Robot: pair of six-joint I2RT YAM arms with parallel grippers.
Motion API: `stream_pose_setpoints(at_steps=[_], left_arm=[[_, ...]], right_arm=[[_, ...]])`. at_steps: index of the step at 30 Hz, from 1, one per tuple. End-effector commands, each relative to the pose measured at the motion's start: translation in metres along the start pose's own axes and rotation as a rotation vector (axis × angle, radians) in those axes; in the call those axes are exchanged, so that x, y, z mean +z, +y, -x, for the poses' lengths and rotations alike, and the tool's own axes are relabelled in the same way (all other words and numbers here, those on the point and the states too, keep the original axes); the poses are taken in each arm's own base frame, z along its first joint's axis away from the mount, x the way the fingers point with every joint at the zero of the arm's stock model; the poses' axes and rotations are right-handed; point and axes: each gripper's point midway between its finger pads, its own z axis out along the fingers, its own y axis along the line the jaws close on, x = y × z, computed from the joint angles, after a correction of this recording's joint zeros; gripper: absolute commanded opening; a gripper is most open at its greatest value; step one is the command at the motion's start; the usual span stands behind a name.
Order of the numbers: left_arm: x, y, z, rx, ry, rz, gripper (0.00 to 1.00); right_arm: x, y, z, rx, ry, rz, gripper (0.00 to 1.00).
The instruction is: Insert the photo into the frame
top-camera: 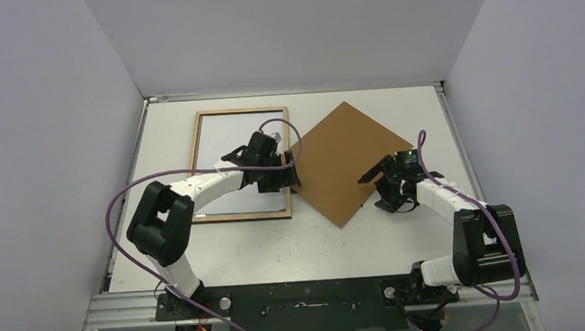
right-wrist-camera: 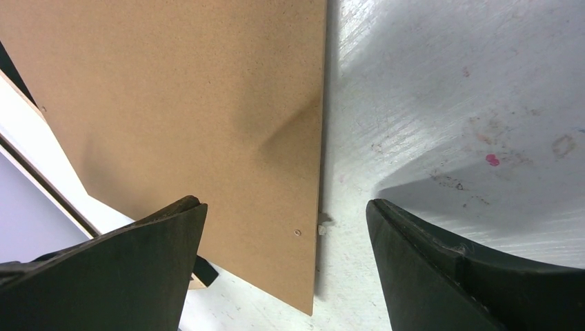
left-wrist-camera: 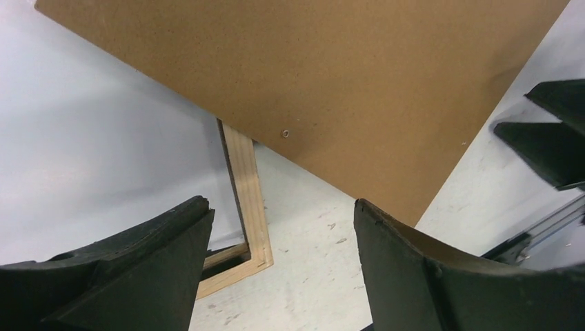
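Note:
The frame (top-camera: pixel 240 112) lies back-up at the table's rear left, its light wood rim (left-wrist-camera: pixel 247 179) showing. A white sheet (top-camera: pixel 235 157) fills its opening, blank side up. No printed side shows, so I cannot tell whether it is the photo. My left gripper (top-camera: pixel 281 178) hovers over the frame's right rim, by the left corner of the brown backing board (top-camera: pixel 346 158). It is open (left-wrist-camera: pixel 281 207) and holds nothing. My right gripper (top-camera: pixel 375 191) hangs over the board's near right edge (right-wrist-camera: pixel 314 172). It too is open (right-wrist-camera: pixel 286 203) and empty.
The backing board (left-wrist-camera: pixel 331 83) lies flat like a diamond, its left corner overlapping the frame's right rim. A small white scrap (right-wrist-camera: pixel 324 224) sits against its edge. Grey walls close the table's left, back and right. Purple cables (top-camera: pixel 122 195) loop over both arms.

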Motion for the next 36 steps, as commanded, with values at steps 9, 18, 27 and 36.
stream_pose_setpoints(at_steps=[9, 18, 27, 36], left_arm=[[-0.003, -0.08, 0.017, -0.36, -0.244, -0.25, 0.7], [0.014, -0.061, -0.006, -0.485, -0.284, -0.106, 0.69], [0.045, -0.056, -0.021, -0.559, -0.318, -0.149, 0.67], [0.062, -0.059, -0.039, -0.57, -0.397, -0.144, 0.63]], right_arm=[[-0.008, -0.003, 0.001, 0.0, -0.037, 0.001, 0.88], [-0.008, -0.009, -0.002, 0.002, -0.015, 0.008, 0.87], [0.0, -0.015, -0.011, -0.007, 0.053, 0.041, 0.87], [-0.007, -0.02, -0.013, -0.032, 0.099, 0.056, 0.87]])
